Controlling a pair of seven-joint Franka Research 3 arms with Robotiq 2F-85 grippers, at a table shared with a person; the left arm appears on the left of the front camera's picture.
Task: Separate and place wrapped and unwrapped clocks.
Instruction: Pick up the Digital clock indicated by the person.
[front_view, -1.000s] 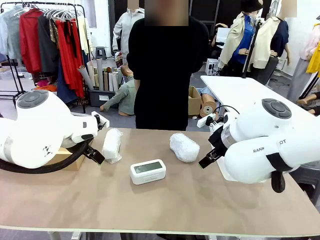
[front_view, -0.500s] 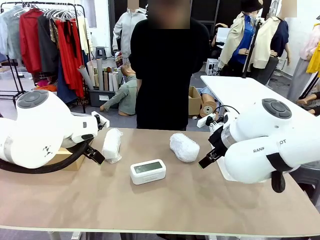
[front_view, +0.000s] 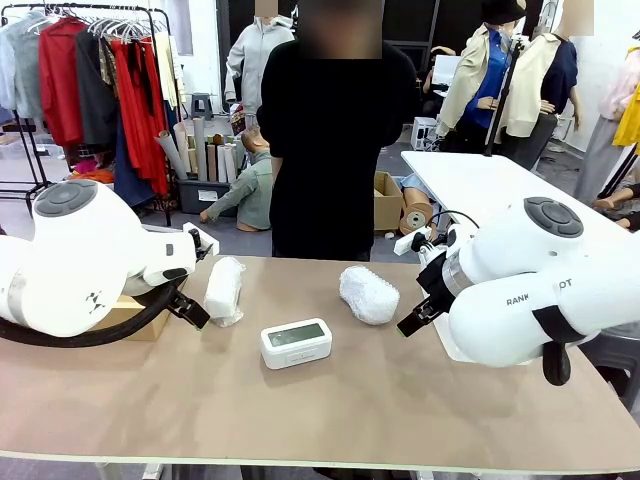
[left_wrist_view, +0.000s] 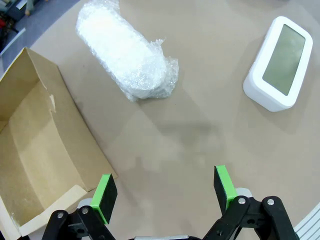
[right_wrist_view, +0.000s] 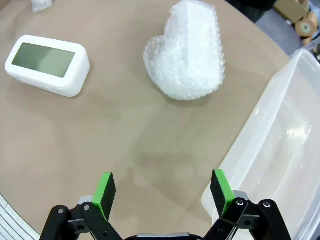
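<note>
Three items sit untouched on the bench: the left wrapped clock, the right wrapped clock and the bare clock nearer between them, so sorting looks unstarted, and the left claw and right claw, both wide and empty, should next lower onto a bundle.

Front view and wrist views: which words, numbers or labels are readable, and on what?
"RANK" and "OT": on the right arm, on its white shell; the rest is hidden.
Left arm: a small dark mark, too small to read.
Bare clock: grey screen, no digits readable.
</note>
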